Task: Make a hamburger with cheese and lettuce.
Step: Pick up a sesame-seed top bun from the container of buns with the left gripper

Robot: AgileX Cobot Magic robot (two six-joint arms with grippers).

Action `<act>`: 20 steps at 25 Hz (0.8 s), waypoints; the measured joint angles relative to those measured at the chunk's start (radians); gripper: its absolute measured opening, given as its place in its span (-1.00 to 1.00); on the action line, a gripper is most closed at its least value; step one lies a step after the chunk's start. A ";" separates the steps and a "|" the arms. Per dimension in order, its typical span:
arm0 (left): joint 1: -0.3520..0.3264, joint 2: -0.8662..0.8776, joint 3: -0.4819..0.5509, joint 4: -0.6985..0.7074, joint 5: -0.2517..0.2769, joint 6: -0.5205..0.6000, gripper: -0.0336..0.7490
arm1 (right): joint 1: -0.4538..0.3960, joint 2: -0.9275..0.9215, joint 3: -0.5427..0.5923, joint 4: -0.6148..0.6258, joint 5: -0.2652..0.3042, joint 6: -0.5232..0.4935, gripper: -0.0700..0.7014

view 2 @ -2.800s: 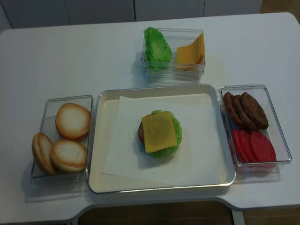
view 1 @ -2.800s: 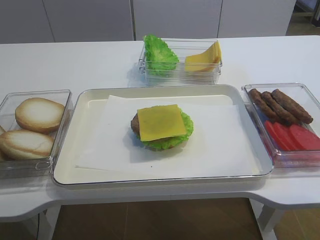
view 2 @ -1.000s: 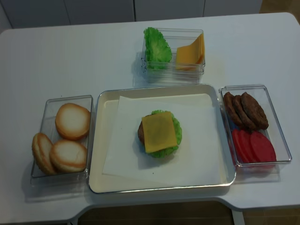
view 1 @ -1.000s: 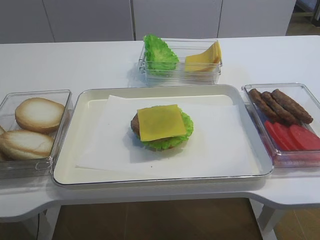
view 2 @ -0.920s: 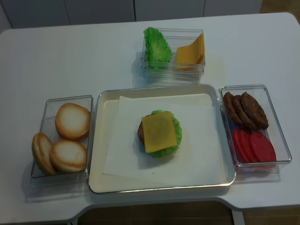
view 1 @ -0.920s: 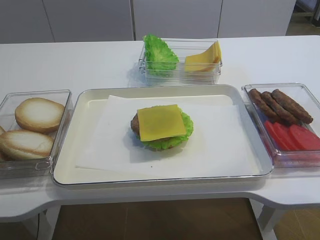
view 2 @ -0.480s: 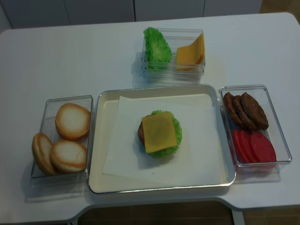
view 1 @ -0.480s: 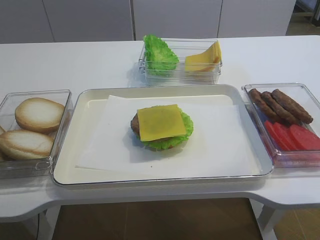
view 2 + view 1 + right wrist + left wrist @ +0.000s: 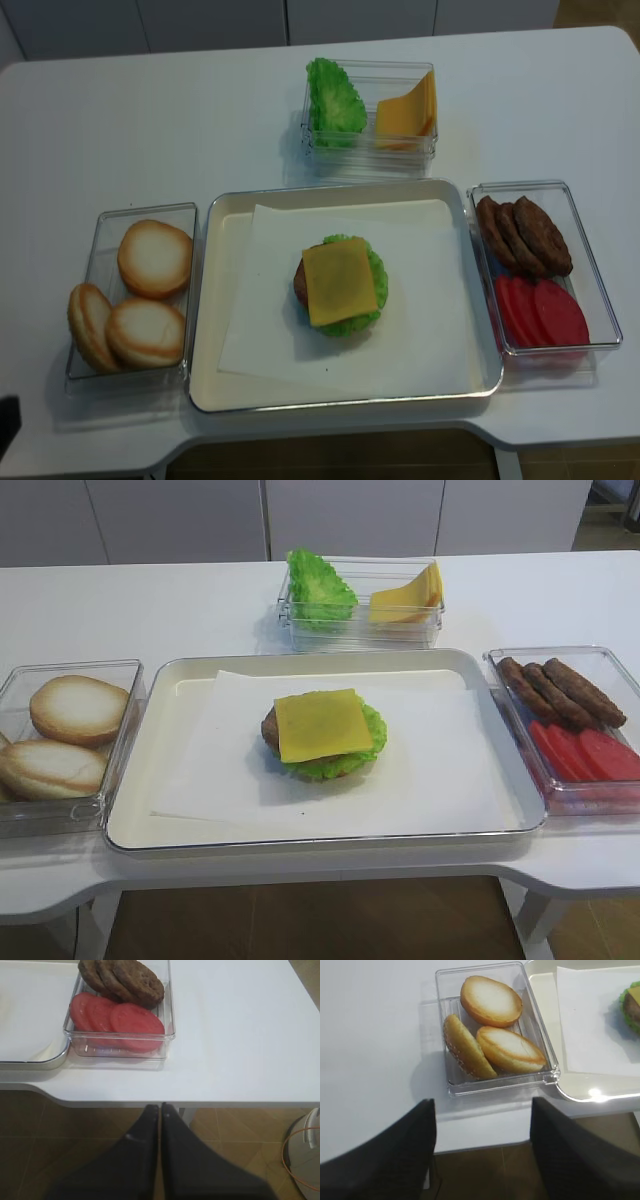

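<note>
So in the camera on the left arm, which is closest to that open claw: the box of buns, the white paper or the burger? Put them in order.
From the left gripper, open at the bottom of the left wrist view:
1. The box of buns, just beyond it, in the middle.
2. The white paper, to the right, on the tray.
3. The hamburger, at the far right edge.

A white tabletop (image 9: 150, 605) with a smooth, matte surface fills most of the scene; its near edge curves inward at the middle, and white legs (image 9: 540, 920) show beneath it. Behind it runs a row of pale grey cabinet doors (image 9: 180, 520) split by thin vertical seams. The floor (image 9: 300, 920) below is brown square tiles. Light is soft and even, with faint shadows. In the right wrist view an orange cable (image 9: 295, 1147) loops over the floor near a grey base.
</note>
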 joint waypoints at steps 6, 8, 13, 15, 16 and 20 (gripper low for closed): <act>0.000 0.218 -0.106 0.000 -0.014 -0.057 0.22 | 0.000 0.000 0.000 0.000 0.000 0.000 -0.60; 0.000 0.296 -0.144 0.005 -0.018 -0.132 0.22 | 0.000 0.000 0.000 0.000 0.000 0.000 -0.60; 0.000 0.461 -0.220 0.045 -0.008 -0.258 0.22 | 0.000 0.000 0.000 0.000 0.000 0.000 -0.60; 0.000 0.512 -0.231 0.045 0.002 -0.289 0.22 | 0.000 0.000 0.000 0.000 0.000 0.000 -0.58; 0.000 0.531 -0.231 0.047 0.001 -0.310 0.22 | 0.000 0.000 0.000 0.000 0.000 0.000 -0.60; 0.000 0.580 -0.231 0.051 0.006 -0.372 0.22 | 0.000 0.000 0.000 0.000 0.000 0.000 -0.60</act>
